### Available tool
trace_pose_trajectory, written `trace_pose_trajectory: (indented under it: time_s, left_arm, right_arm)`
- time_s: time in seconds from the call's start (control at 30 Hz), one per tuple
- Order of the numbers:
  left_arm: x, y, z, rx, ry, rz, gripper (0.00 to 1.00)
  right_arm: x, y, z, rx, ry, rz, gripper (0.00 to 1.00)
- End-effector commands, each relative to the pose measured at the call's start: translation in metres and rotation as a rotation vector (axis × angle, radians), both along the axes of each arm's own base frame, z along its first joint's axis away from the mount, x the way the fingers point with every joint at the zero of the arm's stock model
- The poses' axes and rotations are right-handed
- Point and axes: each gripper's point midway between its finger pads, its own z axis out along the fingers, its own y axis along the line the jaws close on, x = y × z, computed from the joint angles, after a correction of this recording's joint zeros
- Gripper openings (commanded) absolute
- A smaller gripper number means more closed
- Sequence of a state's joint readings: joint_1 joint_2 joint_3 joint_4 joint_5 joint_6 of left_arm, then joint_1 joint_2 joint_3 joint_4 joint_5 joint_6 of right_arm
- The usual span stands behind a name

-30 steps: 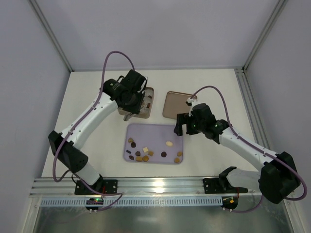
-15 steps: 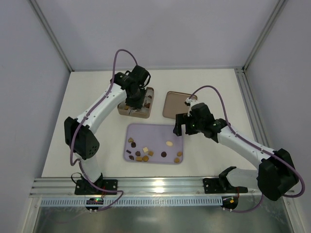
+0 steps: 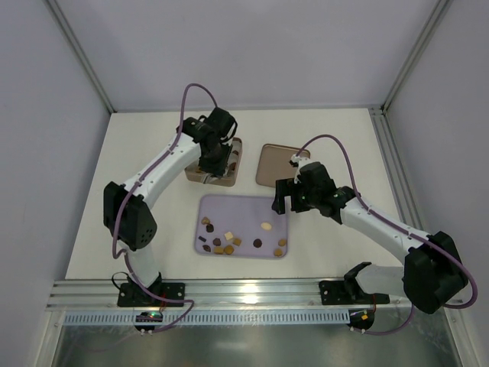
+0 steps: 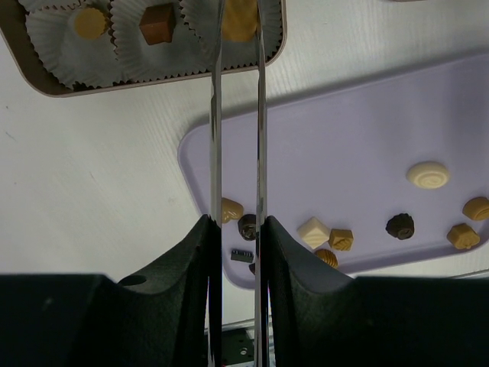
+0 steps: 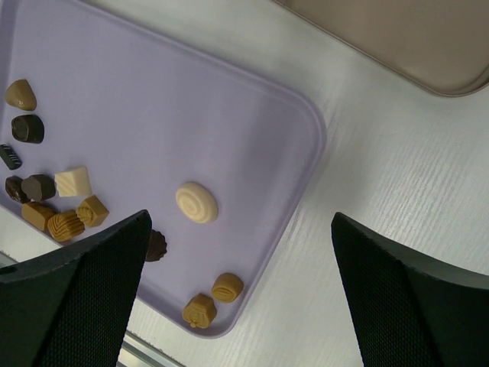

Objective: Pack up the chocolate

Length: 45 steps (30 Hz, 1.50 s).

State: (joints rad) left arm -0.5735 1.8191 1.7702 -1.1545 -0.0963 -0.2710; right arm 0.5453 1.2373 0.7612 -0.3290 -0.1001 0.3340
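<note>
— While a caramel piece (image 4: 238,19) is being pinched by the left fingers (image 4: 215,115) over a paper cup (image 4: 195,42) of the tin (image 4: 46,80), where is the remaining chocolate (image 4: 314,229) lying?

— It is being kept on the purple tray (image 4: 344,122) on the worktop (image 4: 99,168), nearer the right fingers (image 5: 76,298), which are being held spread, the cream swirl (image 5: 197,202) being seen between them. No writing is being made out.

tin (image 4: 46,80) cut off at top | caramel chocolate (image 4: 238,21) part-hidden between left gripper (image 4: 238,8) fingers | lid (image 5: 397,38) cut off
</note>
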Motion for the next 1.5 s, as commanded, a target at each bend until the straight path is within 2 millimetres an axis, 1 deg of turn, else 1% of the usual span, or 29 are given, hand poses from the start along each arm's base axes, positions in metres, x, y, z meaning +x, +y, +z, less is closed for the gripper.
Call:
trace_pose_trajectory:
  time_s: [0.0,0.17,0.4,0.43,0.47,0.93,1.03,1.07,1.27,1.47]
  left_arm:
    - [0.005,-0.004,0.0,-0.024,-0.017,-0.017,0.31]
    - [0.004,-0.005,-0.001,-0.028,-0.013,-0.023,0.34]
    - [0.003,-0.005,-0.005,-0.023,-0.004,-0.025,0.35]
    - [0.003,-0.005,-0.003,-0.026,-0.008,-0.025,0.34]
    - [0.003,-0.005,-0.003,-0.025,-0.008,-0.026,0.36]
    - [0.004,-0.004,0.002,-0.027,-0.018,-0.025,0.38]
    - [0.004,-0.004,0.005,-0.029,-0.023,-0.026,0.38]
    - [0.004,-0.005,0.005,-0.03,-0.023,-0.027,0.4]
    - [0.005,-0.004,0.007,-0.027,-0.028,-0.026,0.41]
    - [0.007,-0.001,0.016,-0.027,-0.059,-0.016,0.41]
  right_arm:
    - [0.014,0.007,0.019,0.031,-0.065,0.011,1.0]
    - [0.014,0.007,0.019,0.031,-0.067,0.01,1.0]
    - [0.014,0.006,0.018,0.029,-0.067,0.006,1.0]
    - [0.014,0.006,0.018,0.028,-0.067,0.007,1.0]
    - [0.014,0.005,0.018,0.027,-0.066,0.007,1.0]
    - [0.014,0.005,0.019,0.028,-0.067,0.007,1.0]
    - [0.014,0.005,0.018,0.026,-0.067,0.005,1.0]
    - [0.014,0.005,0.019,0.027,-0.068,0.005,1.0]
    - [0.014,0.005,0.019,0.026,-0.069,0.006,1.0]
    - [0.014,0.005,0.019,0.027,-0.068,0.007,1.0]
